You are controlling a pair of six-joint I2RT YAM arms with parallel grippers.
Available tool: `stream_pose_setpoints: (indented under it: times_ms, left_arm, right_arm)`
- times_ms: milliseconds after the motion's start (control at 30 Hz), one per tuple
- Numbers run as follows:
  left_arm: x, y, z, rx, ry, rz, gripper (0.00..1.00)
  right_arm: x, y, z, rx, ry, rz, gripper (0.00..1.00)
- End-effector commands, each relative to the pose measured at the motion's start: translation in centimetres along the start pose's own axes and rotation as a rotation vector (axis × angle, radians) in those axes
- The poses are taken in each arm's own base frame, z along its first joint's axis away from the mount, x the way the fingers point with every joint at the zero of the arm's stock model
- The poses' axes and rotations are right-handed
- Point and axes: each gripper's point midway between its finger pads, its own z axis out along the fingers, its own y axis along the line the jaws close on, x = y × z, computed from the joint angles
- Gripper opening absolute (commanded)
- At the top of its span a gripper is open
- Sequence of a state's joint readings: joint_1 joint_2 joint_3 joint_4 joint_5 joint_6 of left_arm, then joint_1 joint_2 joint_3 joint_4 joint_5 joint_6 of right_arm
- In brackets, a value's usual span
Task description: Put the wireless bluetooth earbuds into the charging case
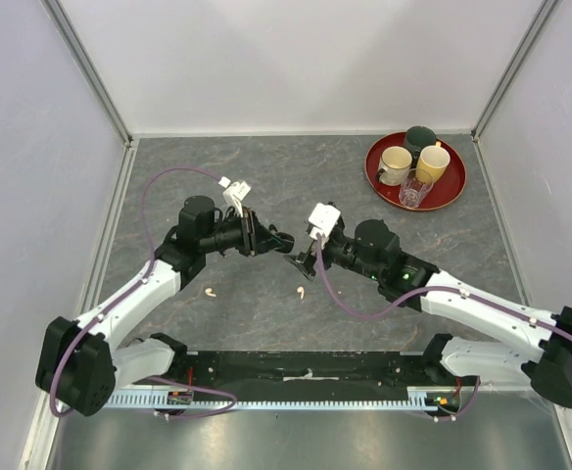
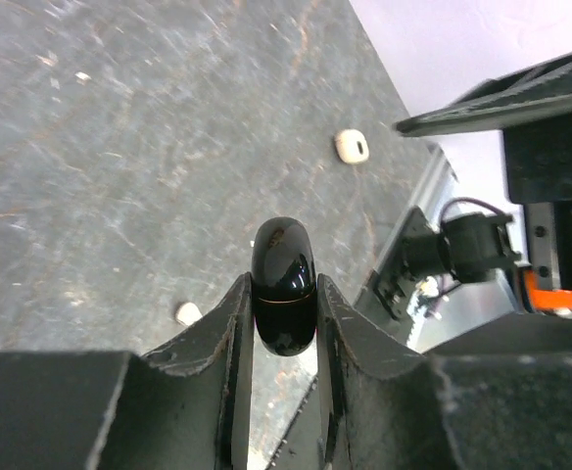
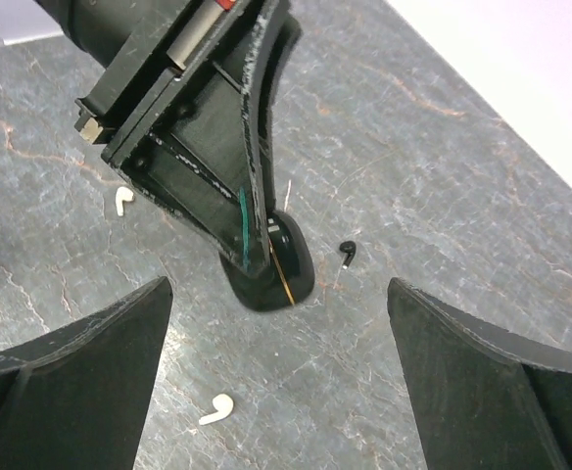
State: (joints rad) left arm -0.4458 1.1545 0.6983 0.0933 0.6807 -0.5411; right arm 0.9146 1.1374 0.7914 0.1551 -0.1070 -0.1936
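Observation:
My left gripper (image 1: 269, 239) (image 2: 284, 299) is shut on a glossy black charging case (image 2: 284, 259) with a thin gold seam; its lid looks closed. In the right wrist view the case (image 3: 288, 266) is held well above the table, between the left gripper's fingers (image 3: 252, 196). My right gripper (image 1: 299, 260) (image 3: 281, 387) is open and empty, facing the case from close by. Two cream-white earbuds (image 1: 211, 292) (image 1: 301, 292) lie on the table; they also show in the right wrist view (image 3: 119, 201) (image 3: 217, 409). One black earbud (image 3: 348, 252) lies on the table, well below the case. The second black earbud is not in view.
A red tray (image 1: 452, 192) with cups and a glass stands at the back right. White walls with metal posts enclose the grey table (image 1: 266, 176). The arms' base rail (image 1: 306, 370) runs along the near edge.

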Motion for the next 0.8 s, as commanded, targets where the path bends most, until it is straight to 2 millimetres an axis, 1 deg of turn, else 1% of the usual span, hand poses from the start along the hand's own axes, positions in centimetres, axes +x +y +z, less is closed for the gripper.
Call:
stream_pose_setpoints:
  times_ms: [0, 33, 67, 100, 133, 167, 200, 233, 267, 300, 333, 367, 400, 467, 500, 567, 600, 633, 667, 700, 767]
  left_arm:
    - [-3.4, -0.4, -1.6, -0.084, -0.142, 0.154, 0.02]
    - [-3.8, -0.1, -1.9, -0.110, -0.167, 0.169, 0.02]
    - [-4.4, -0.7, -2.5, -0.108, -0.199, 0.213, 0.02]
    - [-4.7, -0.8, -2.7, -0.112, -0.216, 0.234, 0.02]
    - [-5.0, -0.6, -3.0, -0.131, -0.239, 0.251, 0.02]
    - [-5.6, -1.0, -3.4, -0.126, -0.268, 0.295, 0.02]
    - [-6.1, -1.8, -4.0, -0.113, -0.303, 0.330, 0.02]
    - [-5.7, -1.9, -4.2, -0.103, -0.311, 0.353, 0.02]
    - [-5.8, -2.2, -4.5, -0.091, -0.329, 0.403, 0.02]
    - [-6.4, -3.4, -5.2, -0.057, -0.376, 0.459, 0.02]
    - [-5.9, -3.4, -5.3, -0.042, -0.382, 0.481, 0.02]
    - [-5.8, -3.6, -5.5, -0.033, -0.396, 0.510, 0.02]
    - [-6.1, -4.2, -5.8, -0.013, -0.426, 0.543, 0.02]
    - [-5.6, -4.6, -6.3, 0.007, -0.454, 0.573, 0.02]
    - [-5.6, -4.9, -6.6, 0.021, -0.475, 0.591, 0.02]
    - [-5.3, -5.8, -7.1, 0.068, -0.520, 0.640, 0.02]
    - [-4.8, -5.6, -7.0, 0.078, -0.520, 0.646, 0.02]
    - [-5.0, -6.6, -7.4, 0.114, -0.548, 0.682, 0.02]
    - [-4.9, -6.7, -7.5, 0.120, -0.555, 0.687, 0.02]
    - [-4.9, -6.7, -7.5, 0.122, -0.557, 0.691, 0.02]
    - [-4.9, -6.8, -7.5, 0.128, -0.556, 0.705, 0.02]
  right_arm:
    - [-2.2, -0.9, -1.9, 0.081, -0.080, 0.094, 0.98]
    - [-2.2, -2.1, -2.2, 0.172, -0.091, 0.216, 0.98]
    - [-2.7, -2.8, -2.7, 0.218, -0.114, 0.282, 0.98]
    - [-2.9, -3.3, -2.9, 0.252, -0.124, 0.347, 0.98]
    - [-3.5, -4.0, -3.1, 0.297, -0.151, 0.462, 0.98]
    - [-3.5, -4.6, -3.1, 0.315, -0.156, 0.522, 0.98]
    - [-3.6, -4.7, -3.1, 0.310, -0.159, 0.564, 0.98]
    - [-4.1, -5.1, -3.0, 0.310, -0.168, 0.610, 0.98]
    - [-4.1, -5.2, -2.6, 0.280, -0.169, 0.705, 0.98]
    - [-4.3, -5.4, -2.5, 0.273, -0.176, 0.755, 0.98]
    - [-5.0, -5.6, -2.4, 0.263, -0.192, 0.811, 0.98]
    - [-5.1, -5.7, -2.2, 0.238, -0.204, 0.906, 0.98]
    - [-6.0, -5.6, -2.1, 0.198, -0.232, 0.967, 0.98]
    - [-6.7, -5.2, -2.1, 0.119, -0.258, 1.048, 0.98]
    - [-7.8, -5.1, -2.2, 0.083, -0.298, 1.128, 0.98]
    - [-7.8, -4.9, -1.6, 0.057, -0.288, 1.208, 0.97]
    - [-8.6, -4.1, -1.5, -0.011, -0.285, 1.269, 0.97]
    - [-9.0, -3.7, -1.3, -0.046, -0.278, 1.304, 0.98]
    - [-8.7, -3.2, -0.7, -0.074, -0.256, 1.335, 0.98]
    - [-9.2, -2.5, -0.6, -0.132, -0.237, 1.407, 0.97]
    - [-8.2, -1.8, 0.2, -0.166, -0.190, 1.479, 0.98]
